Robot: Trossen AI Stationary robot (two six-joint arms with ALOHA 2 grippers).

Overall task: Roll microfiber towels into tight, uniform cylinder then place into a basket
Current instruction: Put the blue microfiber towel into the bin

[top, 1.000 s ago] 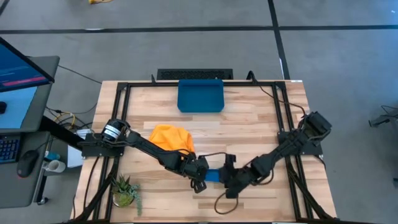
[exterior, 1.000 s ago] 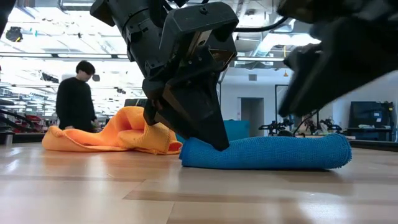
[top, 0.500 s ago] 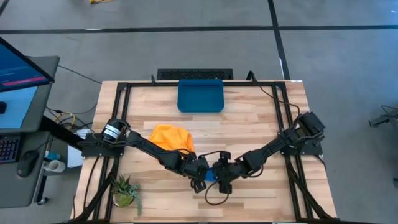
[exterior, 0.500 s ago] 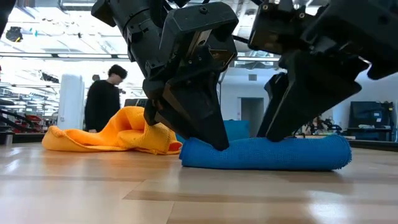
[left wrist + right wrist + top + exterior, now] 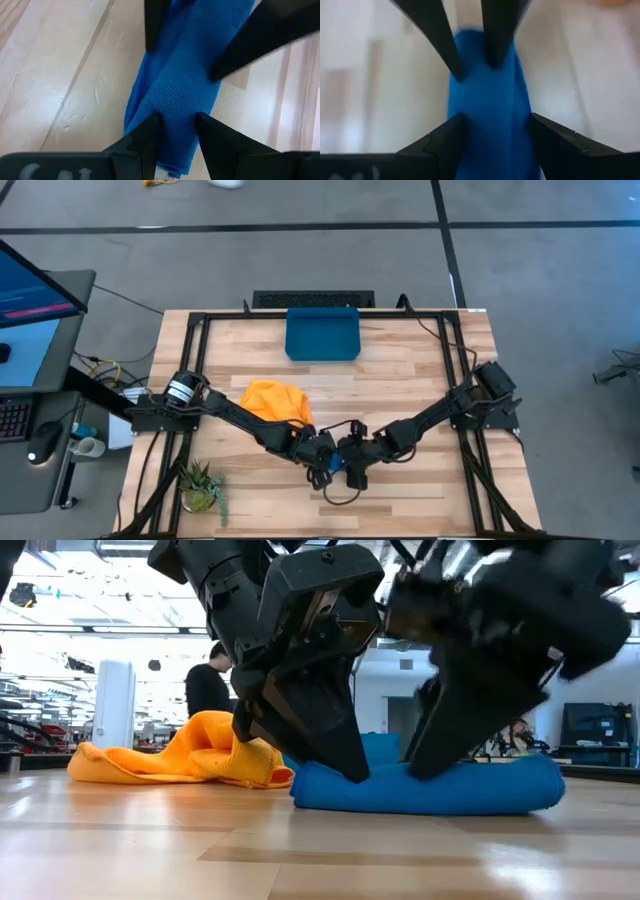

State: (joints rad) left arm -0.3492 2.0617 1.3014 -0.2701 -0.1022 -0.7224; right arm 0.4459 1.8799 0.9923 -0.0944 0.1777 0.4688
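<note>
You have the blue towel [image 5: 425, 790] lying as a rolled cylinder on the wooden table [image 5: 420, 370], near its front edge, and both grippers are down on it from opposite ends. Your left gripper [image 5: 318, 745] sits on the roll's left end in the low view; its wrist camera shows the two dark fingers [image 5: 145, 137] pinched against the blue cloth [image 5: 175, 85], one on each side of a narrow ridge of fabric, so it is clamped on the towel. Your right gripper [image 5: 455, 735] stands over the middle to right part of the same roll, its fingers [image 5: 445, 137] spread wide with the blue roll [image 5: 487, 115] lying between them; whether the pads press on the cloth or only straddle it you cannot tell from these views. From above, the two grippers meet almost tip to tip, left [image 5: 322, 462] and right [image 5: 352, 465], and they hide most of the roll. The yellow-orange towel [image 5: 273, 401] lies loose and crumpled just behind the left arm, near the blue one but apart from it. The basket [image 5: 322, 333] sits at the far edge of the table, well away from both grippers and both towels. A person [image 5: 207, 690] stands in the room beyond the table.
</note>
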